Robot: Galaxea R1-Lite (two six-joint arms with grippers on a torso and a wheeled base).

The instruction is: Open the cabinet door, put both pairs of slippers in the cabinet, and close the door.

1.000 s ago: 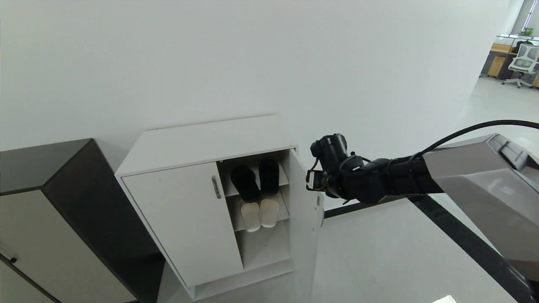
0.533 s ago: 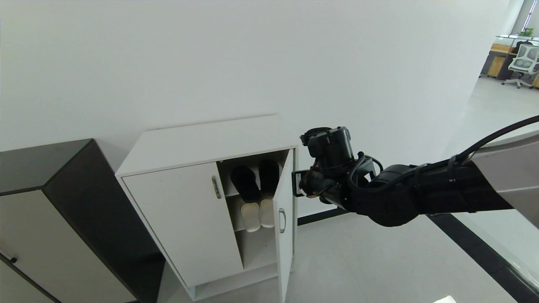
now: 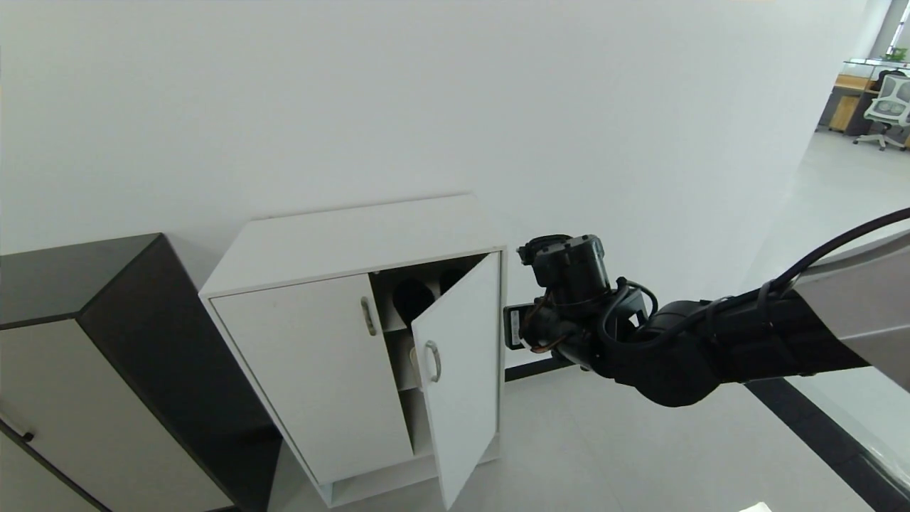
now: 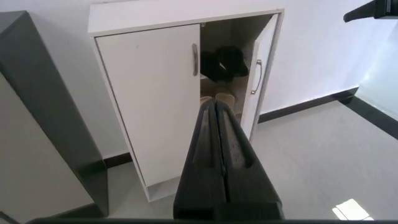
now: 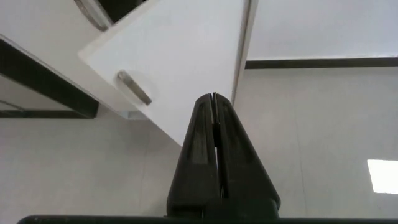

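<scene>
The white cabinet point(image 3: 355, 235) stands against the wall, its left door point(image 3: 313, 370) closed and its right door point(image 3: 458, 370) standing ajar at an angle. Through the gap, black slippers point(image 3: 416, 299) lie on the upper shelf. White slippers point(image 3: 412, 359) on the shelf below are mostly hidden by the door. My right gripper point(image 3: 512, 328) is shut and empty, just right of the door's hinge edge. In the right wrist view its tip point(image 5: 214, 99) points at the door's outer face point(image 5: 186, 56) beside the handle point(image 5: 134, 87). My left gripper point(image 4: 216, 106) is shut and empty, held back in front of the cabinet.
A dark cabinet point(image 3: 85, 334) stands directly left of the white one. A black baseboard point(image 3: 533, 368) runs along the wall. Open grey floor point(image 3: 640, 455) lies to the right of the cabinet. An office chair point(image 3: 885, 110) is far off at the right.
The right door has swung from wide open to about half shut, covering most of the slippers. My right gripper moved left and a little up on the outer side of the door.
</scene>
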